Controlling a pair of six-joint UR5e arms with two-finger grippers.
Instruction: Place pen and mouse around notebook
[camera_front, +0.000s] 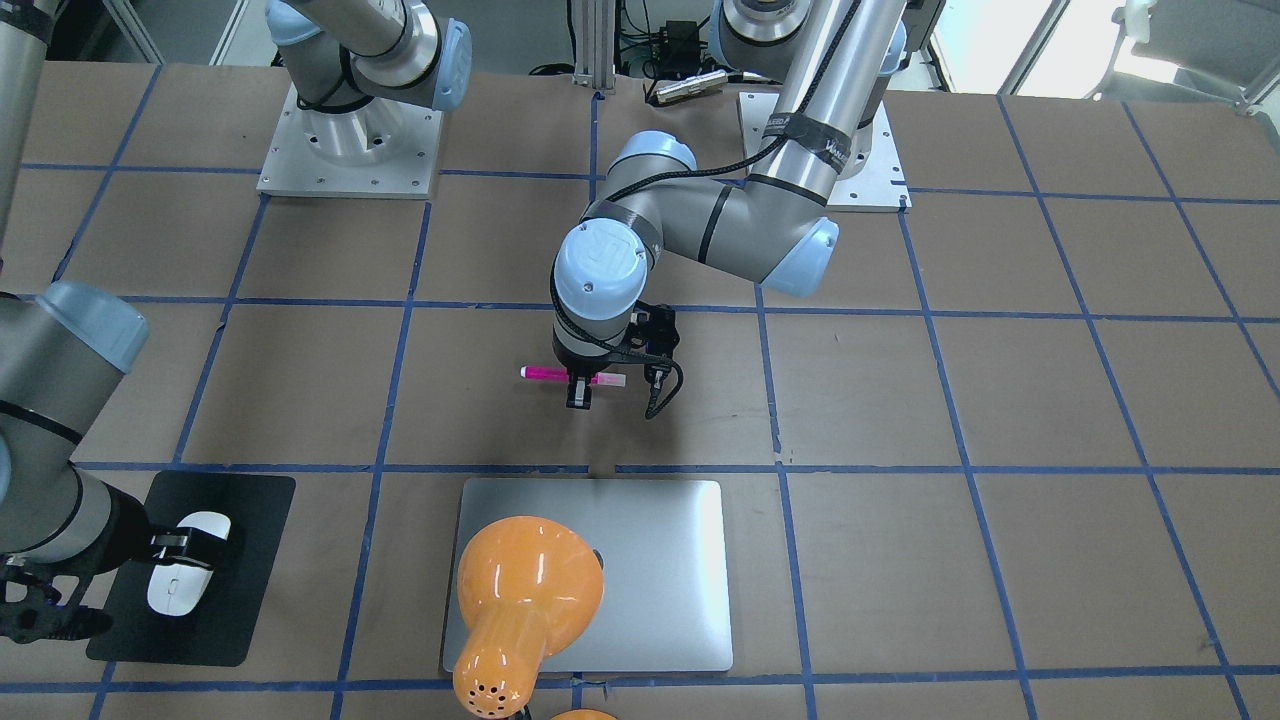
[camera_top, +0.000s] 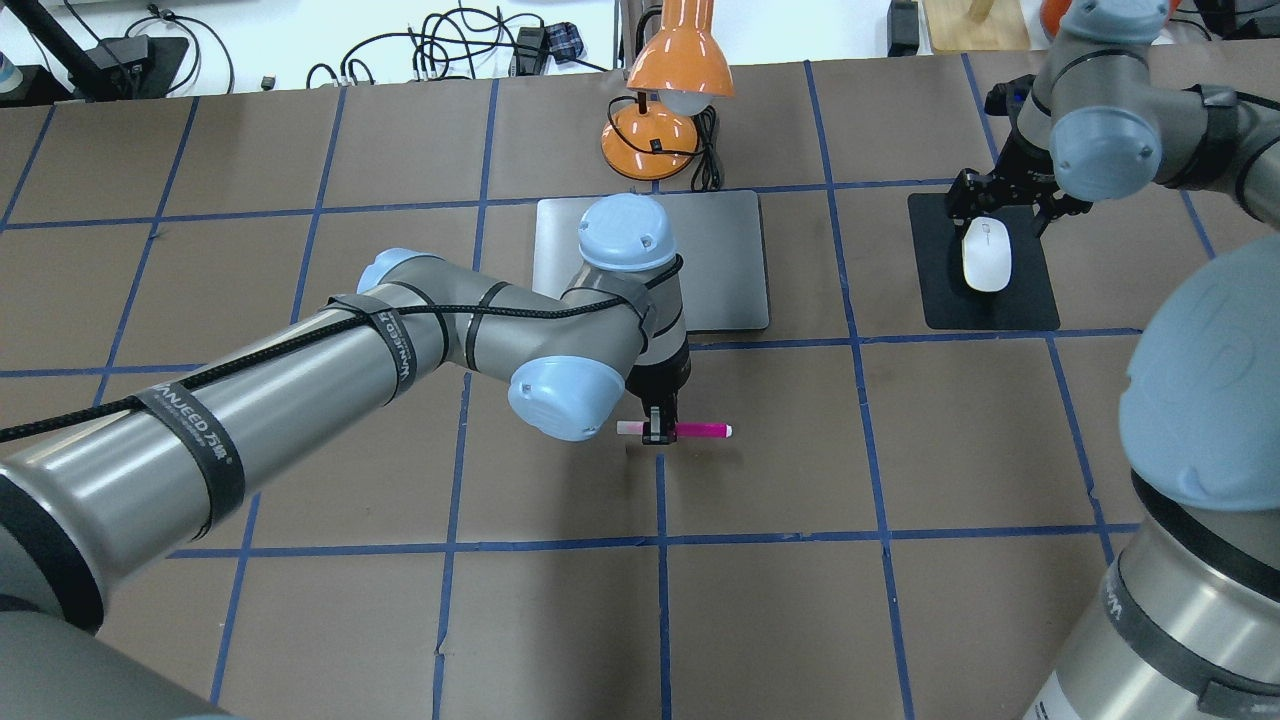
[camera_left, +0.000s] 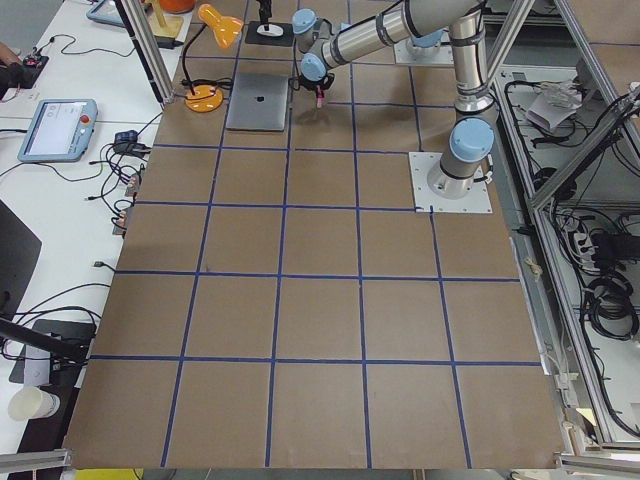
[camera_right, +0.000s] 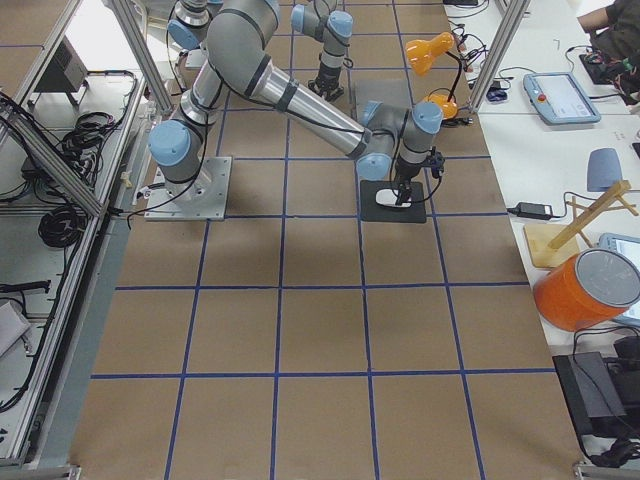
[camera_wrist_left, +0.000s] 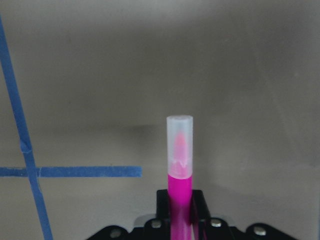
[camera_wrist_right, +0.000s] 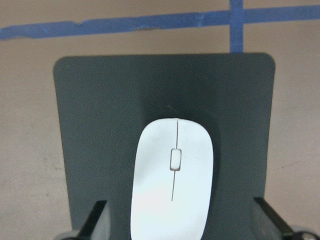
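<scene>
Overhead: left gripper (camera_top: 657, 432) is clamped on the short magenta-pink plastic pen (camera_top: 703, 430) with a pale cap, about mid-barrel. Pen is level and parallel to the near edge of the big flat silver-grey metal notebook (camera_top: 735, 265). It's on the robot's side of the notebook, across a blue tape line (camera_top: 780, 342), not touching. Small smooth white oval mouse (camera_top: 986, 255) lies on a thin black rectangular mat (camera_top: 1030, 305), well off to the notebook's right. Right gripper (camera_top: 1003, 208) hangs over the mouse's far end.

Front-facing: same layout, mirrored. Can't tell if the pen is lifted or resting on the brown paper table (camera_front: 1000, 400).

Left wrist: barrel runs between the fingers (camera_wrist_left: 162, 200), cap end sticking out ahead.

Right wrist: fingers (camera_wrist_right: 97, 217) spread wide either side of the mouse, with a gap on both sides and no contact.

Handling, my read: the pen is light, stiff and round, so it'll likely roll on release; set it down flat. The mouse is light with a glossy shell and curved flanks, so slippery; pinch low across the widest part.
</scene>
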